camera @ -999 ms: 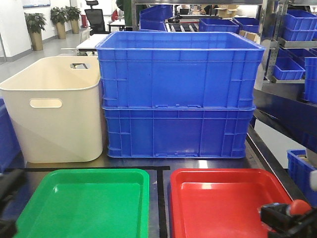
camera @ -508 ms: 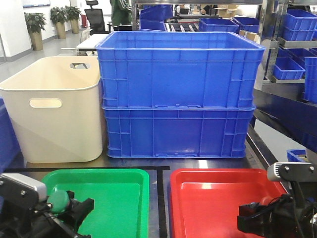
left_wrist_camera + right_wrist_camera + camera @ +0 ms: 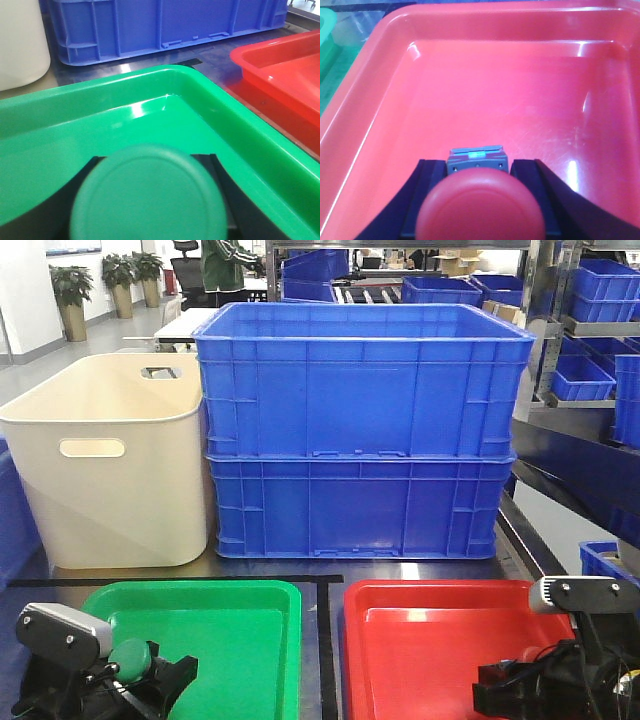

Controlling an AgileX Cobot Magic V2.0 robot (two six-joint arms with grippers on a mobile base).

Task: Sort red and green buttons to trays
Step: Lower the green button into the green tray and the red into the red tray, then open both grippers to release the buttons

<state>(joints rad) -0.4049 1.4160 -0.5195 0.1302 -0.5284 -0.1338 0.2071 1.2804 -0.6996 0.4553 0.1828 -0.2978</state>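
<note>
The green button (image 3: pixel 150 195) fills the lower part of the left wrist view, and my left gripper (image 3: pixel 154 159) is shut on it, black fingers on both sides of the cap. It hangs over the near left corner of the green tray (image 3: pixel 230 640), where the front view shows the green button (image 3: pixel 130 657) in my left gripper (image 3: pixel 150 672). My right gripper (image 3: pixel 478 165) is shut on the red button (image 3: pixel 480 207), whose grey body points down at the floor of the red tray (image 3: pixel 495 90). In the front view my right gripper (image 3: pixel 505 687) sits over the red tray (image 3: pixel 430 640); the red button is hidden there.
Two stacked blue crates (image 3: pixel 360 430) stand right behind the trays, with a cream tub (image 3: pixel 110 460) to their left. Shelving with blue bins (image 3: pixel 600 330) lines the right side. A dark strip of table (image 3: pixel 322 640) separates the two trays.
My left gripper came into view with the green button and now sits a little lower over the green tray. My right gripper moved left and down over the red tray, hiding the red cap.
</note>
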